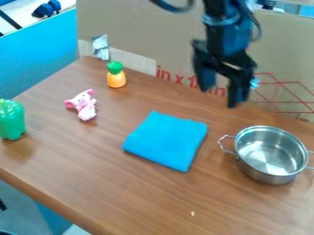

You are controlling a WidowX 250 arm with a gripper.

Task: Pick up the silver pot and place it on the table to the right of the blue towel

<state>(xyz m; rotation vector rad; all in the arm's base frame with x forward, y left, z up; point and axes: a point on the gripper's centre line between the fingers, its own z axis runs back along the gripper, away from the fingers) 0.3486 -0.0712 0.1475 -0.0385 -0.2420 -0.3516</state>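
The black gripper (219,94) hangs from the top edge over the back of the table, its two fingers spread apart with nothing between them. Below it and to the left lies a folded blue cloth (167,140). A steel pot (270,176) with two side handles stands to the lower right of the gripper and holds nothing visible. Toward the left are a pink plush toy (85,105), lying on the wood, and an upright toy pineapple (116,79) with a green top. At the left edge stands a green pepper-shaped toy (11,120).
The brown wooden table (122,197) ends in a slanting edge at the lower left. A cardboard panel (141,27) rises along its back, behind the gripper, and a blue panel (36,59) stands at the left. Something silvery (100,47) is at the back left corner.
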